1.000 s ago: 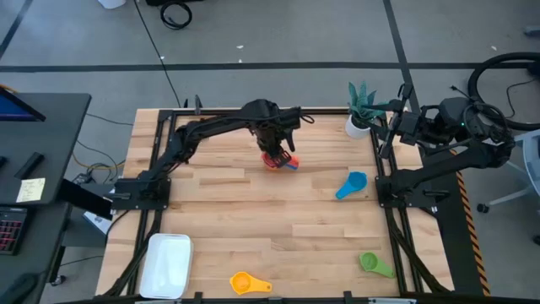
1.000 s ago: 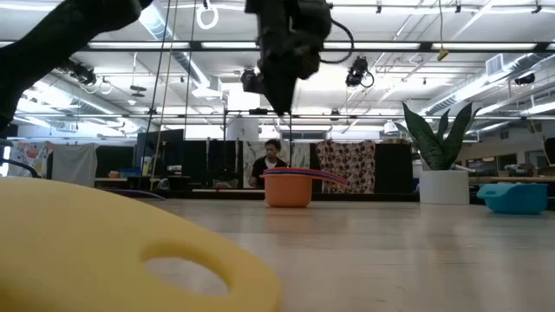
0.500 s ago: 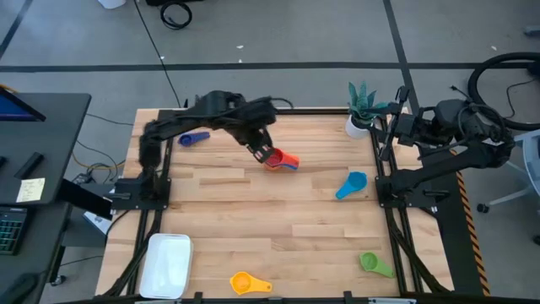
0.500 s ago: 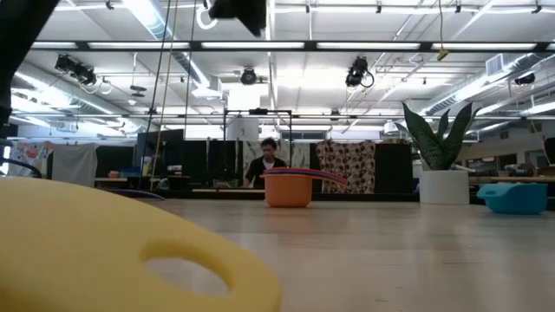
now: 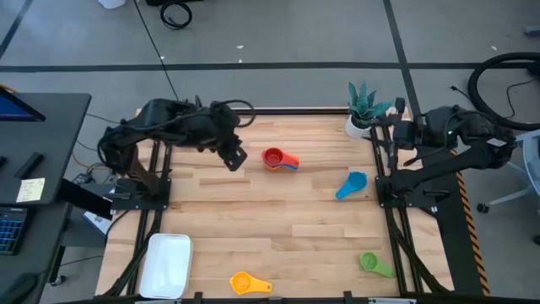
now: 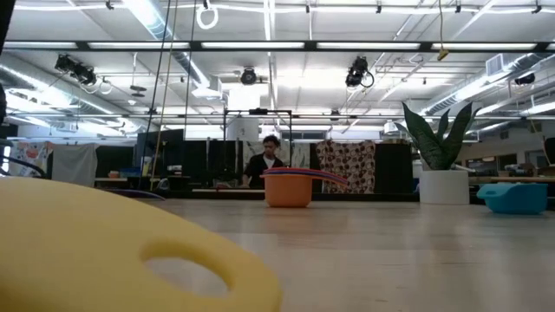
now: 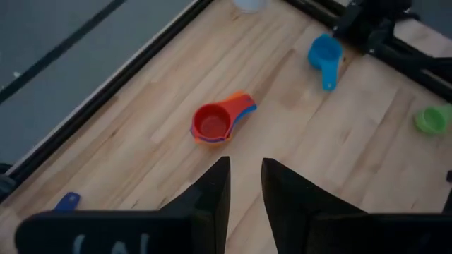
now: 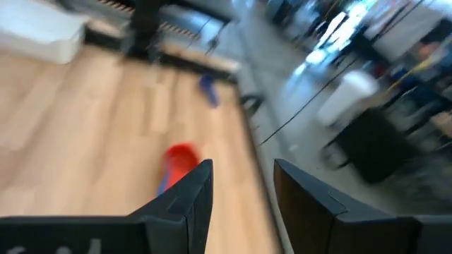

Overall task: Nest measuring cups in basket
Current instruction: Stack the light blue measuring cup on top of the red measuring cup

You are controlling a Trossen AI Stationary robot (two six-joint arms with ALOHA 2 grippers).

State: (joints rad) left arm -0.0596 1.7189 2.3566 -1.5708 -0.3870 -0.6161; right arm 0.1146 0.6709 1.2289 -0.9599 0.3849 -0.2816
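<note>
Centrally, nested red cup stack (image 5: 272,158), handles toward the right arm, left end effector (image 5: 234,160) parted, empty.

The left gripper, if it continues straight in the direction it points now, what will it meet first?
Probably the nested red and orange cups: in the left wrist view they lie just ahead of the empty left gripper, slightly to one side. Depth is unclear, so it might pass beside them.

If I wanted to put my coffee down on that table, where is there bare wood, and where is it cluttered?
The widest bare patch lies mid-table, bordered by the red-and-orange cup stack, light blue cup, green cup and yellow cup. Bare wood also runs between the stack and the potted plant. It is tighter around the left claw and the white basket.
</note>
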